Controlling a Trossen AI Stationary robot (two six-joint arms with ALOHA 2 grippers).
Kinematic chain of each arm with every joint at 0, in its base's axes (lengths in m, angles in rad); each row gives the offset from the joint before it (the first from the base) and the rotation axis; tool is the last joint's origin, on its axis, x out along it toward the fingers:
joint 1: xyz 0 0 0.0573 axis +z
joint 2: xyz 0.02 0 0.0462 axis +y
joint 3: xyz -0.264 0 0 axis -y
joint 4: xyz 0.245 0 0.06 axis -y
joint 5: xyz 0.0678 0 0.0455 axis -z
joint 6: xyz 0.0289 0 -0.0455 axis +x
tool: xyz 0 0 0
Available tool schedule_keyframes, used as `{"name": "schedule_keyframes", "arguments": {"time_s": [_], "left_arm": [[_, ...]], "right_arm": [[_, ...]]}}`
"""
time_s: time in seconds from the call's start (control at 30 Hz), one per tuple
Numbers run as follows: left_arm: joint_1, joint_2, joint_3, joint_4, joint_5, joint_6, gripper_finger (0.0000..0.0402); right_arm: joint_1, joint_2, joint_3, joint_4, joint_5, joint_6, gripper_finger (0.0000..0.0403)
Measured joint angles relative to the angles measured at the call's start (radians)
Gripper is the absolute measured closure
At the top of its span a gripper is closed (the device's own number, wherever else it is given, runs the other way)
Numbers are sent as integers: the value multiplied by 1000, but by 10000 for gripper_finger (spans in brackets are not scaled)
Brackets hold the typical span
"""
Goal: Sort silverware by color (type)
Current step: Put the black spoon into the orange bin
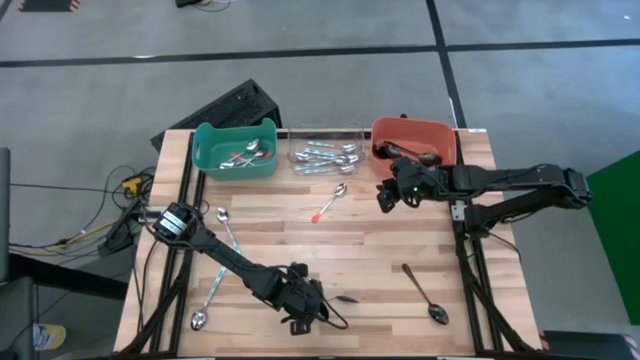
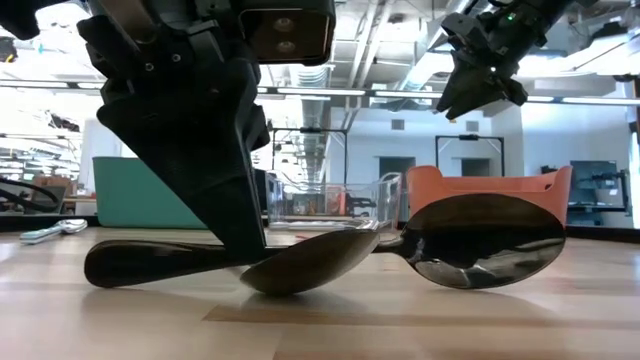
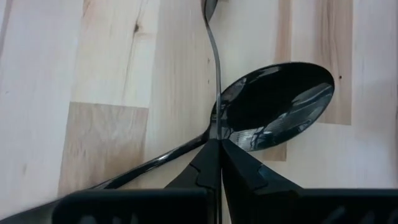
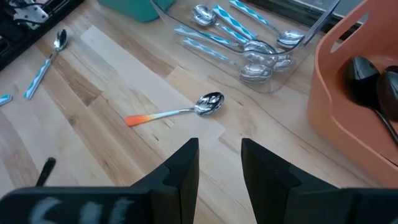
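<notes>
My left gripper (image 1: 302, 303) (image 3: 219, 148) is low near the table's front edge, shut on a dark spoon (image 3: 273, 106) (image 2: 310, 262). A second dark spoon (image 1: 425, 295) (image 2: 485, 240) lies on the wood to its right. An orange-handled spoon (image 1: 330, 203) (image 4: 177, 112) lies at mid-table, and two teal-handled spoons (image 1: 225, 225) (image 1: 205, 300) lie at the left. My right gripper (image 1: 385, 195) (image 4: 219, 165) hangs open above the table beside the orange bin (image 1: 413, 140), with nothing between its fingers. My left gripper pinches the dark spoon by its handle, between its two fingers. The fingers slant down from the table's left. The handle (image 3: 143, 167) runs back under the gripper. The spoon sits about level, low over the wood; whether it touches, I cannot tell.
Three bins stand along the far edge: teal (image 1: 235, 150) with spoons in it, clear (image 1: 325, 155) with teal-handled spoons, orange with dark spoons (image 4: 364, 74). A thin dark stem (image 3: 214, 50) runs on past my left fingertips. Wood with spoons on it lies between the bins and the front edge.
</notes>
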Motion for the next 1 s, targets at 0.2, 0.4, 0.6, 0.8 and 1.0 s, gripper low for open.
{"name": "schedule_keyframes", "arguments": {"time_s": [0.2, 0.4, 0.6, 0.8, 1.0], "left_arm": [[0, -2, 2, -52, 3, 20, 401], [1, -4, 3, -79, 15, 20, 401], [0, -12, 2, -71, -16, 14, 401], [6, -7, 2, -67, 21, 27, 401], [8, -7, -10, -53, 31, 14, 401]], "right_arm": [[0, 0, 0, 0, 1, -3, 262], [0, 0, 0, 0, 3, -18, 262], [0, 0, 0, 0, 3, -25, 262], [0, 0, 0, 0, 2, -25, 262], [0, 0, 0, 0, 1, -25, 262]]}}
